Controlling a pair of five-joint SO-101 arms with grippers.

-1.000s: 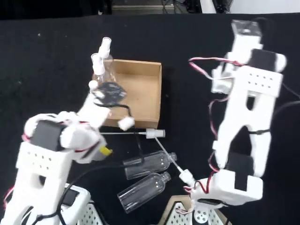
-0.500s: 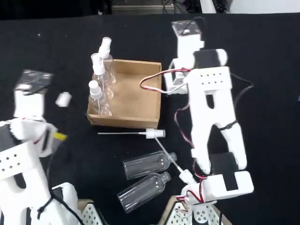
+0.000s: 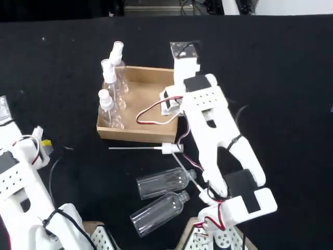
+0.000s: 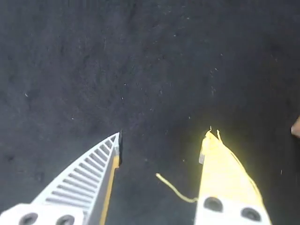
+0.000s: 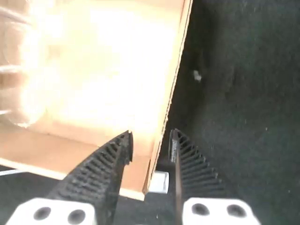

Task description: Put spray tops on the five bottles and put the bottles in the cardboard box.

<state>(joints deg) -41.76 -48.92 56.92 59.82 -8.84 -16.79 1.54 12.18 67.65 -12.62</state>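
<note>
We see a bench [image 3: 291, 47] with a black cloth [image 4: 140, 56] all over it, and little pale specks sit on the cloth. Past its far edge we see dark cables [image 3: 205, 6] and a white patch [image 3: 294, 6].

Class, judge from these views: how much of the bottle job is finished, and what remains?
Done: three capped bottles stand in the cardboard box. In hand: nothing; the right gripper straddles a box wall, open, and the left gripper hangs open over bare table. Left: two uncapped bottles and two spray tops lie on the table.
</note>
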